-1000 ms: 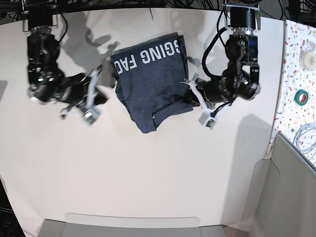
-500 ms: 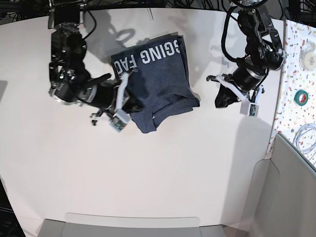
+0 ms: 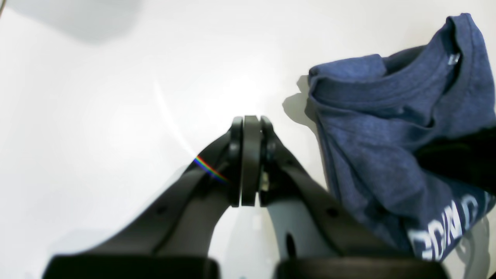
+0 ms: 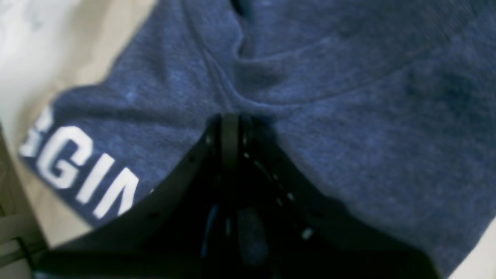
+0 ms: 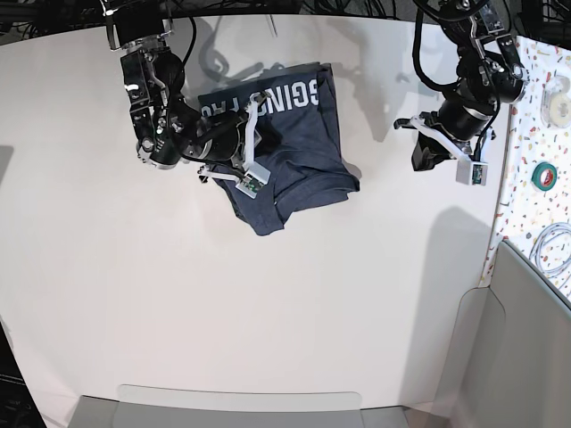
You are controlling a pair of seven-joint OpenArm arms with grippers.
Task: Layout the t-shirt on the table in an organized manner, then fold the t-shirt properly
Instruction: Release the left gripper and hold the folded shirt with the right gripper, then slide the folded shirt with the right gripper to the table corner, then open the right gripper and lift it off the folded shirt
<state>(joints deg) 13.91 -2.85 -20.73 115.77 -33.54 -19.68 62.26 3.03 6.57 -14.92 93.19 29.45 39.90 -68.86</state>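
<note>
The navy t-shirt (image 5: pixel 303 147) lies folded into a small bundle at the back middle of the white table (image 5: pixel 268 312), with part of its white lettering facing up. My right gripper (image 5: pixel 257 143) is shut, and its tips (image 4: pixel 230 124) are above the shirt (image 4: pixel 348 116) beside a crease. I cannot tell whether any cloth is pinched. My left gripper (image 5: pixel 419 159) is shut and empty (image 3: pixel 251 131). It hangs over bare table to the right of the shirt (image 3: pixel 387 135) and does not touch it.
A speckled strip runs along the right edge and carries a green tape roll (image 5: pixel 545 175), a white tape roll (image 5: pixel 560 102) and a coiled cable (image 5: pixel 553 245). A grey bin (image 5: pixel 526 339) stands at the front right. A grey tray (image 5: pixel 241 406) sits at the front edge.
My right gripper has moved from the table left of the shirt to above the shirt. My left gripper has pulled back from the shirt's right edge toward the far right. The shirt has shifted slightly.
</note>
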